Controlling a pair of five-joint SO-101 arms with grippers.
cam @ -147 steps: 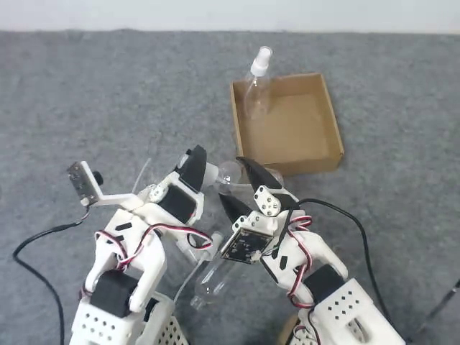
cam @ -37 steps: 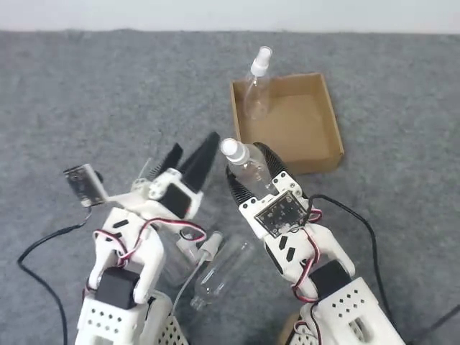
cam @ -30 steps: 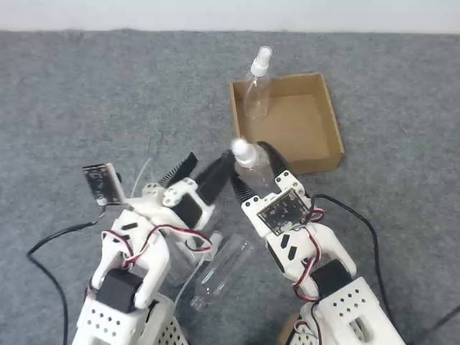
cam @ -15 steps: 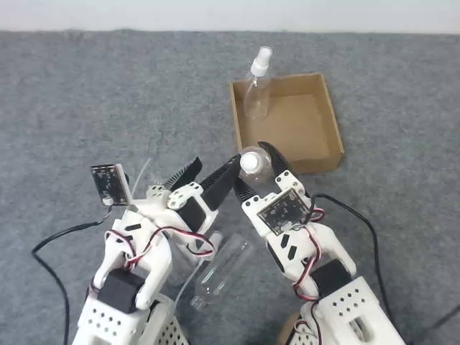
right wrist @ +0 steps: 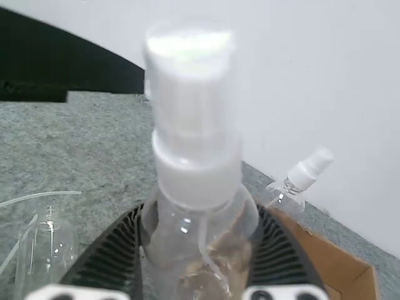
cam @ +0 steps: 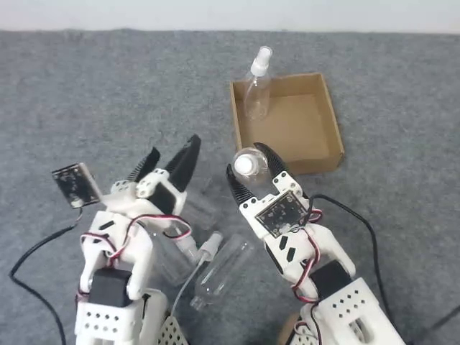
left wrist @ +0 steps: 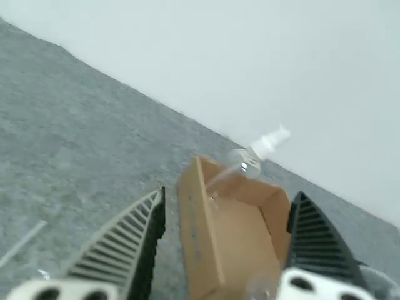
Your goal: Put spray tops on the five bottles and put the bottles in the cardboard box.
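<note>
Though partly masked by the right gripper [cam: 245,159] clamped around it, a capped bottle [right wrist: 194,187]; left gripper [cam: 175,146] splayed wide nearby.

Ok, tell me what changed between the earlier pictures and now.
The left gripper, which had come up to the spray top of the held bottle in the right gripper, swung back to its own side, open. The right gripper kept its grip. The cardboard box, the leaning bottle at its corner and the lying bottle between the arms stayed put.
</note>
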